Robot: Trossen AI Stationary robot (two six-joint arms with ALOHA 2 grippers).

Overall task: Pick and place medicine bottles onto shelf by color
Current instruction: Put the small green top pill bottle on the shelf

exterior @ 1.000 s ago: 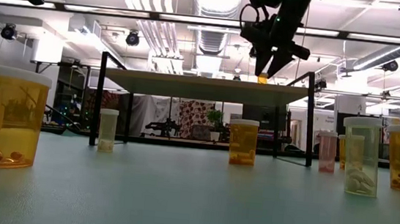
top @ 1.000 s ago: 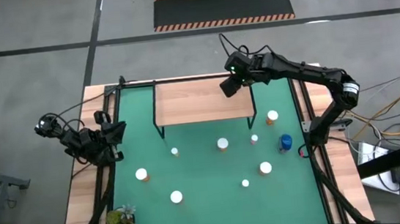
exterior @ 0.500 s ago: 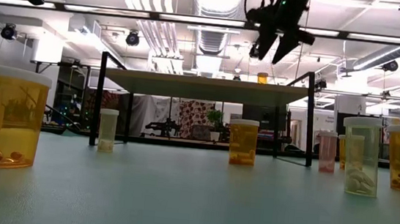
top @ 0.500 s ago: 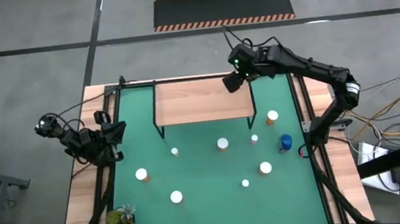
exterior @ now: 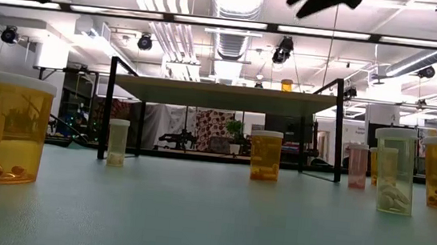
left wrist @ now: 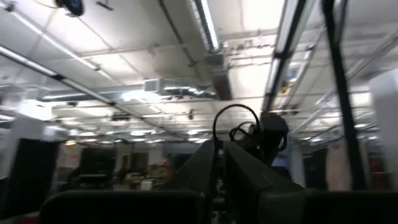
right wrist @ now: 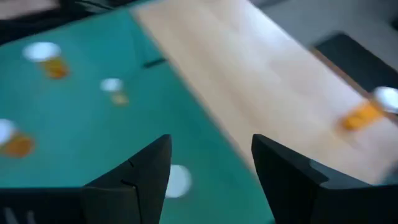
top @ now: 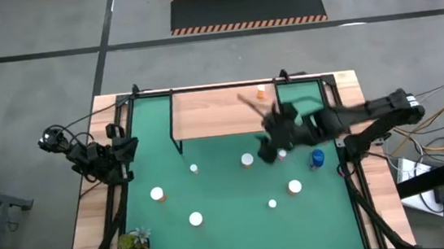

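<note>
One orange bottle (top: 261, 93) stands on the shelf (top: 213, 113), near its back right corner, apart from either arm. The other bottles are on the green mat (top: 231, 222): a wide orange one (top: 247, 160) just in front of the shelf, a small one (top: 282, 155) beside it, a blue bottle (top: 317, 159) to the right, and more spread toward the front (top: 195, 219).

The right pincer (top: 275, 142) hangs over the mat in front of the shelf's right end, high above the wide orange bottle and the small one. Its jaws stand wide and hold nothing; the right wrist view shows the two dark fingers (right wrist: 143, 171) apart with a white cap (right wrist: 177, 180) between them and below. The left pincer (top: 123, 145) is closed and empty, parked at the table's left edge.

The step in hand looks like reaching for the next bottle. To do it well, choose one orange bottle and centre the open jaws over its cap before going down, so that neither finger clips the neighbour. Come straight down, keeping clear of the shelf's black leg (top: 282, 135), which is close by. Close on the body below the cap, not on the cap itself. Lift clear of the shelf edge before moving over the board, and set the bottle beside the orange one already there, leaving room for the blue one elsewhere.
</note>
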